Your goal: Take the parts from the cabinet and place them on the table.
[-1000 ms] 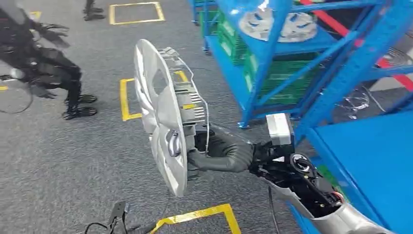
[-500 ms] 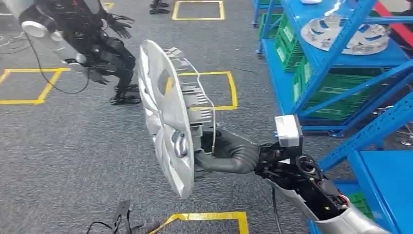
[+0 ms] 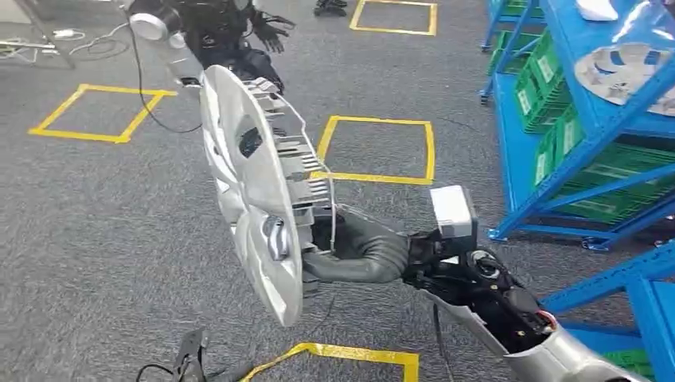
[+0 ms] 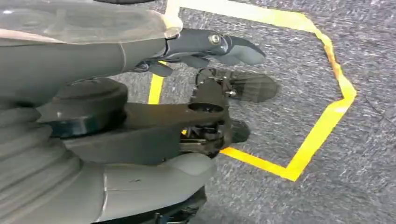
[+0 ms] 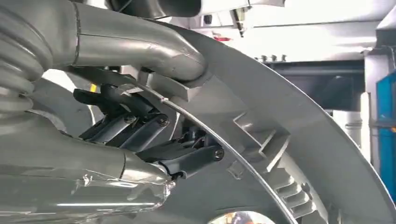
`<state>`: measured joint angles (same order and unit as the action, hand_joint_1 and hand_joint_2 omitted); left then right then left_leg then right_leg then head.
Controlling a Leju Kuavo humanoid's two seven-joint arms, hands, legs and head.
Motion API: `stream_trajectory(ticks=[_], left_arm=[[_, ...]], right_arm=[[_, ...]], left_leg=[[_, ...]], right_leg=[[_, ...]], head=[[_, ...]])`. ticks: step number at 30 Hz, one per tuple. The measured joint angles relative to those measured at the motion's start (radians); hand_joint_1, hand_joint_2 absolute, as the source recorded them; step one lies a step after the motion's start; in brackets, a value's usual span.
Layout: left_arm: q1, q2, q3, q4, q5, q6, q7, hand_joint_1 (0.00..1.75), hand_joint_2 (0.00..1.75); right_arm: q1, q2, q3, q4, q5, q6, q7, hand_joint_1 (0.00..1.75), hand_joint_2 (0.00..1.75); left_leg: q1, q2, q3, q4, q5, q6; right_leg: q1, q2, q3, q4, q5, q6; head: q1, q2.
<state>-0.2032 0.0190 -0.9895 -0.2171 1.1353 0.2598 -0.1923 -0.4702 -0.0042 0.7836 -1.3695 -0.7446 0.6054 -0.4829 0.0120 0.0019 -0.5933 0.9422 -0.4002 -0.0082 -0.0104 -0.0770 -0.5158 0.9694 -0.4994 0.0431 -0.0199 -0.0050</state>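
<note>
The right hand (image 3: 322,255) grips the silver wheel cover (image 3: 255,191) on edge in the middle of the frame, probably for carrying. The left hand (image 4: 219,88) hangs loose, holding nothing.

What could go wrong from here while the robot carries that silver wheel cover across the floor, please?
1. The right robot hand holds the big wheel cover on edge from behind near its lower rim, so the part could tilt or slip as the robot moves.
2. Another robot stands just beyond the cover's upper edge; a swing could strike it.
3. Dark cables lie on the carpet near the robot, a possible trip hazard.
</note>
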Motion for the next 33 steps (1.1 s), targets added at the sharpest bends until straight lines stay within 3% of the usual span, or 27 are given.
stream_trajectory(ticks=[1, 3, 4, 5, 6, 8, 9, 10, 11, 13, 14, 15, 16, 17, 19, 20, 21, 23, 24, 25, 27, 29, 30, 31, 32, 33], left_arm=[[-0.002, 0.000, 0.000, 0.000, 0.000, 0.001, 0.000, 0.00, 1.75], [-0.003, 0.000, 0.000, 0.000, -0.001, 0.002, 0.000, 0.00, 1.75], [-0.003, -0.001, 0.000, 0.000, -0.001, 0.002, 0.000, 0.00, 1.75], [-0.002, -0.001, 0.000, 0.000, -0.001, 0.002, 0.000, 0.00, 1.75], [-0.002, -0.001, 0.000, 0.000, -0.001, 0.002, 0.000, 0.00, 1.75], [-0.002, -0.001, 0.000, 0.000, -0.001, 0.002, 0.000, 0.00, 1.75], [-0.001, -0.003, 0.000, 0.000, -0.001, 0.002, 0.000, 0.00, 1.75], [-0.003, -0.005, 0.000, 0.000, -0.002, 0.002, 0.000, 0.00, 1.75], [-0.003, -0.005, 0.000, 0.000, -0.002, 0.001, 0.000, 0.00, 1.75], [0.003, -0.005, 0.000, 0.000, -0.002, 0.001, 0.000, 0.00, 1.75], [0.005, -0.002, 0.000, 0.000, -0.002, 0.001, 0.000, 0.00, 1.75], [0.006, -0.004, 0.000, 0.000, -0.002, 0.002, 0.000, 0.00, 1.75], [0.004, -0.004, 0.000, 0.000, -0.002, 0.002, 0.000, 0.00, 1.75], [0.000, -0.004, 0.000, 0.000, -0.002, 0.002, 0.000, 0.00, 1.75], [-0.002, -0.004, 0.000, 0.000, -0.003, 0.002, 0.000, 0.00, 1.75], [-0.001, -0.004, 0.000, 0.000, -0.003, 0.001, 0.000, 0.00, 1.75], [0.001, -0.004, 0.000, 0.000, -0.003, 0.001, 0.000, 0.00, 1.75], [0.000, -0.002, 0.000, 0.000, -0.003, 0.002, 0.000, 0.00, 1.75], [-0.001, -0.001, 0.000, 0.000, -0.003, 0.002, 0.000, 0.00, 1.75], [-0.004, -0.002, 0.000, 0.000, -0.003, 0.001, 0.000, 0.00, 1.75], [-0.004, -0.002, 0.000, 0.000, -0.003, 0.001, 0.000, 0.00, 1.75], [-0.001, 0.000, 0.000, 0.000, -0.003, 0.001, 0.000, 0.00, 1.75], [0.000, -0.001, 0.000, 0.000, -0.003, 0.001, 0.000, 0.00, 1.75], [-0.002, -0.001, 0.000, 0.000, -0.003, 0.001, 0.000, 0.00, 1.75], [-0.004, 0.000, 0.000, 0.000, -0.003, 0.002, 0.000, 0.00, 1.75], [-0.004, -0.001, 0.000, 0.000, -0.003, 0.001, 0.000, 0.00, 1.75]], right_arm=[[0.000, 0.000, 0.000, 0.000, 0.000, 0.000, -0.002, 1.75, 1.75], [0.002, 0.000, 0.000, 0.000, 0.000, 0.000, -0.002, 1.75, 1.75], [0.006, 0.000, 0.000, 0.000, 0.000, 0.000, -0.001, 1.75, 1.75], [0.010, 0.000, 0.000, 0.001, 0.000, 0.000, -0.001, 1.75, 1.75], [0.011, 0.000, 0.000, 0.001, 0.000, -0.001, -0.001, 1.75, 1.75], [0.010, 0.000, 0.000, 0.001, 0.000, -0.002, -0.001, 1.75, 1.75], [0.010, 0.000, 0.000, 0.001, 0.000, -0.002, -0.001, 1.75, 1.75], [0.012, 0.000, 0.000, 0.001, 0.000, -0.003, -0.002, 1.75, 1.75], [0.012, 0.000, -0.001, 0.000, 0.000, -0.003, -0.002, 1.75, 1.75], [0.012, 0.000, -0.001, 0.000, 0.000, -0.006, 0.000, 1.75, 1.75], [0.011, 0.001, -0.001, 0.000, 0.000, -0.006, -0.001, 1.75, 1.75], [0.008, 0.002, -0.001, 0.000, 0.000, -0.008, -0.001, 1.75, 1.75], [0.008, 0.003, -0.002, 0.000, 0.000, -0.009, -0.002, 1.75, 1.75], [0.009, 0.003, -0.003, 0.000, 0.000, -0.009, -0.003, 1.75, 1.75], [0.013, 0.003, -0.002, 0.000, 0.000, -0.009, -0.002, 1.75, 1.75], [0.015, 0.003, -0.002, 0.000, 0.000, -0.009, -0.001, 1.75, 1.75], [0.016, 0.003, -0.002, 0.000, 0.000, -0.009, -0.001, 1.75, 1.75], [0.016, 0.003, -0.002, 0.000, 0.000, -0.009, -0.001, 1.75, 1.75], [0.015, 0.003, -0.002, 0.000, 0.000, -0.009, -0.001, 1.75, 1.75], [0.015, 0.003, -0.002, 0.000, 0.000, -0.009, -0.001, 1.75, 1.75], [0.014, 0.003, -0.002, 0.000, 0.000, -0.009, -0.002, 1.75, 1.75], [0.013, 0.004, -0.002, 0.000, 0.000, -0.009, -0.002, 1.75, 1.75], [0.012, 0.004, -0.002, 0.000, 0.000, -0.009, -0.001, 1.75, 1.75], [0.012, 0.004, -0.002, 0.000, 0.000, -0.009, -0.001, 1.75, 1.75], [0.012, 0.004, -0.003, 0.000, 0.000, -0.009, -0.002, 1.75, 1.75], [0.013, 0.004, -0.003, 0.000, 0.000, -0.009, -0.002, 1.75, 1.75]], left_leg=[[0.000, -0.007, 0.000, 0.000, 0.000, 0.008], [-0.002, -0.030, 0.000, 0.000, -0.001, 0.010], [-0.004, -0.044, 0.001, 0.001, -0.001, 0.011], [-0.005, -0.060, 0.002, 0.002, -0.001, 0.011], [-0.006, -0.077, 0.003, 0.002, -0.001, 0.011], [-0.006, -0.108, 0.007, 0.003, -0.001, 0.010], [-0.003, -0.120, 0.007, 0.003, -0.002, 0.010], [-0.007, -0.132, 0.000, 0.008, -0.001, 0.006], [0.001, -0.146, -0.006, 0.006, 0.003, -0.001], [0.008, -0.171, -0.008, -0.002, 0.007, -0.015], [0.000, -0.187, -0.011, -0.006, 0.011, -0.024], [0.001, -0.129, -0.015, 0.013, -0.004, -0.020], [-0.004, -0.068, -0.041, 0.070, -0.041, -0.022], [-0.001, -0.033, -0.083, 0.158, -0.085, -0.028], [0.003, -0.015, -0.160, 0.314, -0.143, -0.039], [0.005, -0.012, -0.175, 0.341, -0.143, -0.045], [0.006, -0.009, -0.161, 0.310, -0.120, -0.048], [0.008, 0.011, -0.066, 0.130, -0.034, -0.049], [0.007, 0.054, -0.008, 0.029, 0.002, -0.048], [-0.004, 0.084, 0.009, -0.003, -0.006, -0.044], [-0.004, 0.054, 0.001, 0.000, -0.004, -0.028], [-0.004, 0.028, 0.001, -0.001, -0.004, -0.014], [0.004, 0.018, 0.005, -0.004, -0.001, -0.008], [0.005, 0.008, 0.005, -0.004, -0.001, 0.000], [0.004, -0.002, 0.006, -0.004, -0.001, 0.006], [0.004, -0.016, 0.006, -0.004, -0.002, 0.007]], right_leg=[[0.000, 0.035, -0.030, 0.068, -0.039, -0.001], [0.002, 0.067, -0.121, 0.253, -0.116, -0.001], [0.003, 0.073, -0.157, 0.317, -0.130, -0.003], [0.003, 0.075, -0.168, 0.326, -0.116, -0.006], [0.004, 0.077, -0.155, 0.284, -0.080, -0.012], [0.004, 0.100, -0.082, 0.107, 0.023, -0.025], [0.004, 0.157, -0.045, 0.015, 0.063, -0.030], [-0.004, 0.197, -0.035, -0.011, 0.054, -0.033], [0.003, 0.181, -0.035, -0.013, 0.055, -0.029], [0.008, 0.160, -0.032, -0.013, 0.054, -0.034], [-0.003, 0.142, -0.025, -0.027, 0.061, -0.041], [-0.004, 0.125, -0.017, -0.039, 0.067, -0.044], [-0.004, 0.111, -0.015, -0.045, 0.069, -0.048], [-0.002, 0.094, -0.014, -0.044, 0.068, -0.048], [-0.001, 0.059, -0.014, -0.044, 0.065, -0.051], [-0.001, 0.043, -0.013, -0.044, 0.063, -0.050], [-0.001, 0.027, -0.013, -0.043, 0.061, -0.049], [-0.002, 0.001, -0.009, -0.038, 0.054, -0.043], [-0.002, -0.010, -0.004, -0.035, 0.048, -0.037], [0.009, -0.018, -0.006, -0.031, 0.042, -0.029], [0.011, -0.035, 0.000, -0.030, 0.037, -0.021], [0.009, -0.058, 0.008, -0.031, 0.031, -0.010], [0.001, -0.019, 0.004, -0.018, 0.018, -0.001], [-0.001, 0.031, -0.012, 0.026, -0.012, 0.000], [-0.003, 0.058, -0.051, 0.110, -0.058, 0.000], [-0.001, 0.070, -0.098, 0.209, -0.101, 0.002]], head=[[0.004, 0.000], [0.016, 0.000], [0.018, 0.000], [0.019, 0.000], [0.021, 0.000], [0.023, 0.000], [0.024, 0.000], [0.019, 0.000], [0.024, 0.000], [0.029, 0.000], [0.026, 0.000], [0.024, 0.000], [0.011, 0.000], [0.006, 0.000], [0.000, 0.000], [-0.003, 0.000], [-0.007, 0.000], [-0.013, 0.000], [-0.018, 0.000], [-0.024, 0.000], [-0.010, 0.000], [-0.010, 0.000], [-0.009, 0.000], [-0.003, 0.000], [0.005, 0.000], [0.013, 0.000]])
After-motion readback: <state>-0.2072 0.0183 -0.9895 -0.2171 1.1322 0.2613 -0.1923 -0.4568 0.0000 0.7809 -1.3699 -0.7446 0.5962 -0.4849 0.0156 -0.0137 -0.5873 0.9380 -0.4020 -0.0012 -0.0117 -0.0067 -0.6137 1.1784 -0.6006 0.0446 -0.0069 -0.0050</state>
